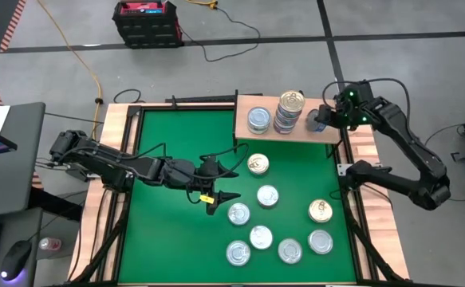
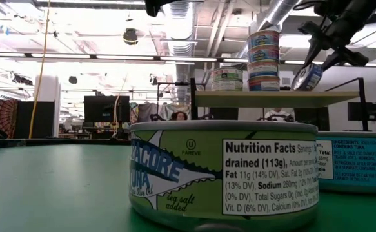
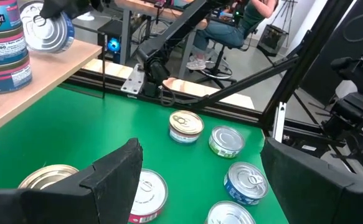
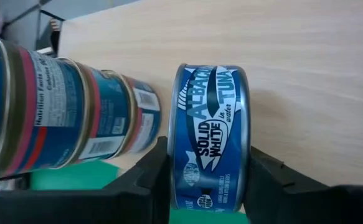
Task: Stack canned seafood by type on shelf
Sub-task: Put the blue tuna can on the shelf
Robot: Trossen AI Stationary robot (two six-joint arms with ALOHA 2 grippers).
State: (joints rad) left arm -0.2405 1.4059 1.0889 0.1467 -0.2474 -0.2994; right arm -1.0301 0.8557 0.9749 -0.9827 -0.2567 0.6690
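Note:
The light-wood shelf [image 1: 288,127] stands at the table's far edge. It carries two stacked tins and a stack of several tins [image 1: 289,110], also seen in the low view as stack [image 2: 264,58]. My right gripper [image 1: 318,119] is at the shelf's right end beside the stack, shut on a blue tuna tin [image 4: 209,143]. My left gripper [image 1: 216,198] hovers open over the middle of the green table, to the left of the loose tins [image 1: 267,195]. In the left wrist view its fingers [image 3: 116,180] touch no tin. My right gripper pinches the blue tin between its two fingers [image 4: 150,180]. One finger is on each flat face and the side label [image 4: 209,112] faces the wrist camera. The tin is tilted on edge over the shelf's right end [image 2: 307,76]. Whether its lower rim touches the board I cannot tell.
Several loose tins lie on the green table's right half, two of them gold-lidded [image 1: 258,164] [image 1: 321,210]. One tin [image 2: 223,171] stands close to the low camera, with a blue one [image 2: 358,161] to its right. The table's left half is bare green. A seated person [image 3: 231,25] is beyond the far edge.

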